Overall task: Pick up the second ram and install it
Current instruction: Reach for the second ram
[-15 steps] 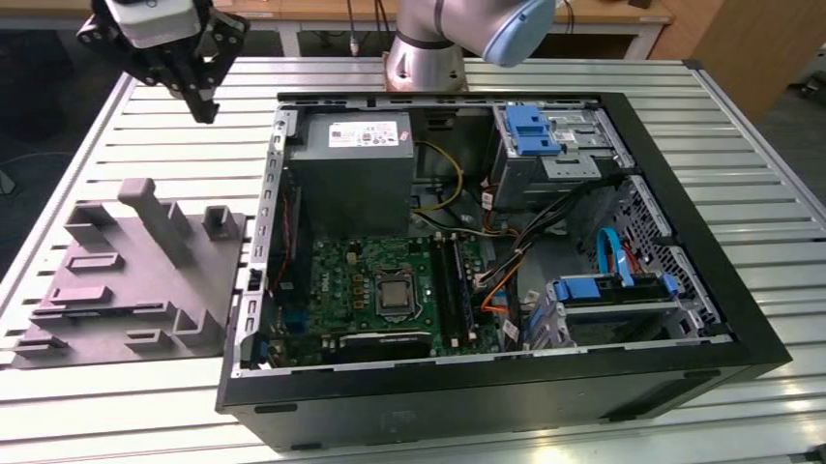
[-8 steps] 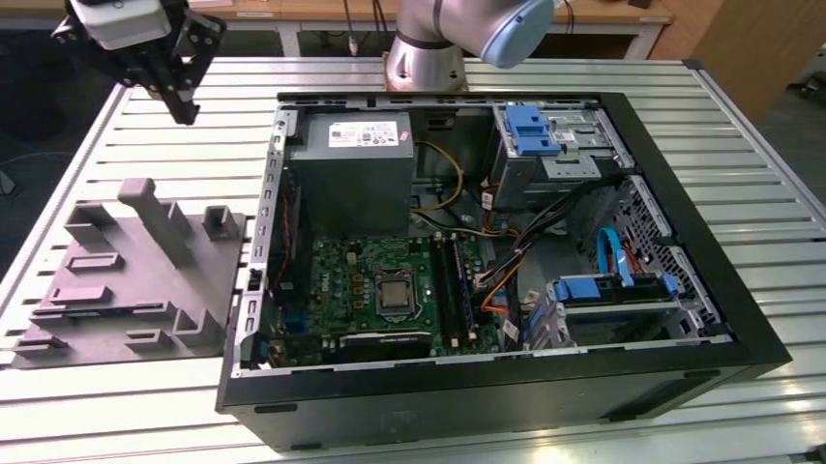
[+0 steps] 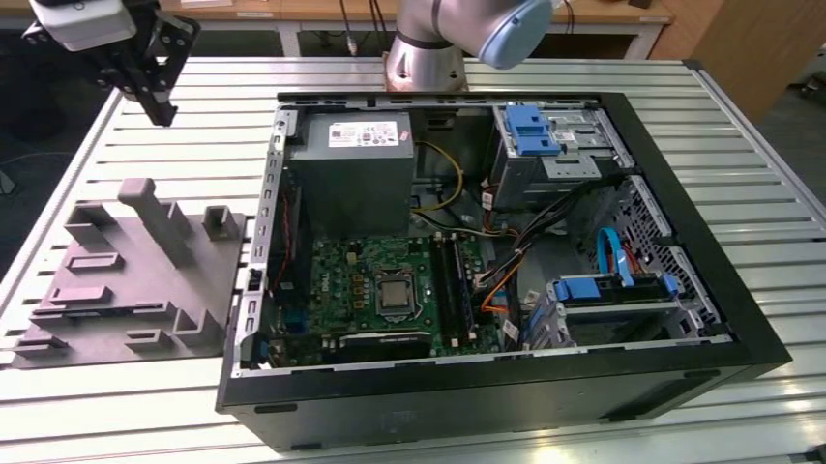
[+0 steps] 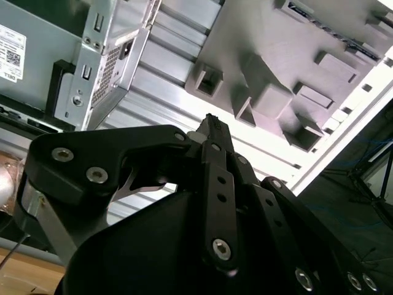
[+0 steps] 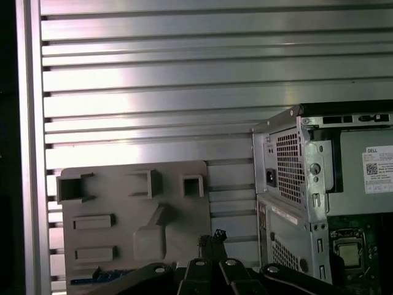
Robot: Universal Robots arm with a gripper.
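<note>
The gripper [image 5: 212, 237] hangs over the slatted table [image 5: 153, 80], fingers pressed together on nothing. Just beyond, on the grey tray [image 5: 116, 203], a thin blue strip is probably the second ram [image 5: 101, 278]. Farther off stands the open computer case [image 5: 295, 160].

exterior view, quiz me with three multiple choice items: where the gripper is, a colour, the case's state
1. Where is the gripper relative to the computer case? A inside it; B outside it, toward the exterior view's left; C under it.
2. What colour is the drive bracket? A red; B blue; C yellow.
3. The case is: A open-sided; B closed; C upside down.
B, it hangs over the table beyond the case wall; B, its plastic is blue; A, the motherboard shows.
</note>
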